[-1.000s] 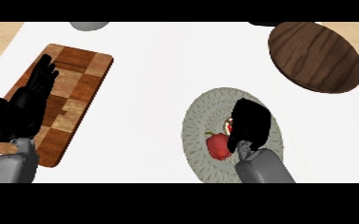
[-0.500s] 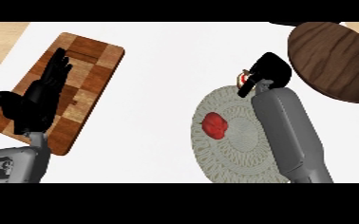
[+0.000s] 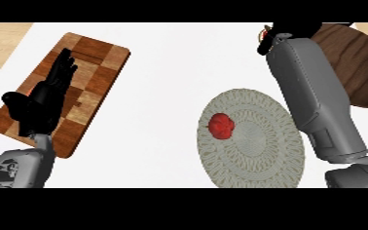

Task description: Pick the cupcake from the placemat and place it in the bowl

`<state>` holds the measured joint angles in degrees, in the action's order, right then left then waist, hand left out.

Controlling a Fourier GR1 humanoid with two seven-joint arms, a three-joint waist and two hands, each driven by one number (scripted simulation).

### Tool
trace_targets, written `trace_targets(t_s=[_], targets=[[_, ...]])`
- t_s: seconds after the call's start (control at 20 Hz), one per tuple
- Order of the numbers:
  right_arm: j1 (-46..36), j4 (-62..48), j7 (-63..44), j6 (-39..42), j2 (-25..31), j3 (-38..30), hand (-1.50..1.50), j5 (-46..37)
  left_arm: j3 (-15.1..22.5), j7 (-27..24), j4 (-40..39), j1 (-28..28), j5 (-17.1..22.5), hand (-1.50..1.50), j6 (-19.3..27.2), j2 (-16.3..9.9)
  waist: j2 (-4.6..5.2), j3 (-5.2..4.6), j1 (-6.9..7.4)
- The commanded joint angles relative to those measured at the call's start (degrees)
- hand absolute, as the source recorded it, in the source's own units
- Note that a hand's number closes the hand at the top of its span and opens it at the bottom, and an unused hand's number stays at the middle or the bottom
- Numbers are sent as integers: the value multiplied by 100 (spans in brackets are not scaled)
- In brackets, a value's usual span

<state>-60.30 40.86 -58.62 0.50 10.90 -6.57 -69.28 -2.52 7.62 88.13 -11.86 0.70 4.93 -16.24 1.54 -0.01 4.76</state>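
Note:
My right hand (image 3: 293, 28) is at the top right, by the left rim of the dark wooden bowl (image 3: 351, 63). Its fingers curl round a small thing, mostly hidden; only a light, reddish sliver (image 3: 265, 32) shows at the hand's left side, which looks like the cupcake. The grey forearm covers part of the bowl. The round grey woven placemat (image 3: 251, 148) lies at the lower right with a red berry-like item (image 3: 221, 125) on its left part. My left hand (image 3: 45, 100) rests open at the left, fingers up, over a cutting board.
A checkered wooden cutting board (image 3: 101, 66) lies at the left under the left hand. White counter stretches between the board and the placemat. A strip of light wood shows at the counter's far left edge.
My right hand has risen off the placemat and travelled up and right to the bowl's edge, carrying the small thing. The red item stayed on the placemat. The left hand barely moved.

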Motion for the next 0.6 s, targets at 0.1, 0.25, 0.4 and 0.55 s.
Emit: trace_targets(t_s=[0.1, 0.25, 0.4, 0.55], targets=[[-955, -268, -702, -897, 501, 173, 150, -938, -11, -14, 35, 97, -21, 0, -2, 1, -40, -6, -51], [-1273, -384, -772, -1125, 475, -25, 150, -979, -102, 19, 71, 207, -5, 0, 37, -16, -75, -1, -134], [-1419, -710, -892, -1218, 436, -26, 150, -1244, -31, -32, -4, 131, -149, 0, 164, 97, -86, -2, -238], [-1289, -717, -878, -1535, 518, -212, 150, -1271, -294, -105, -215, 82, 55, 0, -41, -89, -93, -2, -308]])
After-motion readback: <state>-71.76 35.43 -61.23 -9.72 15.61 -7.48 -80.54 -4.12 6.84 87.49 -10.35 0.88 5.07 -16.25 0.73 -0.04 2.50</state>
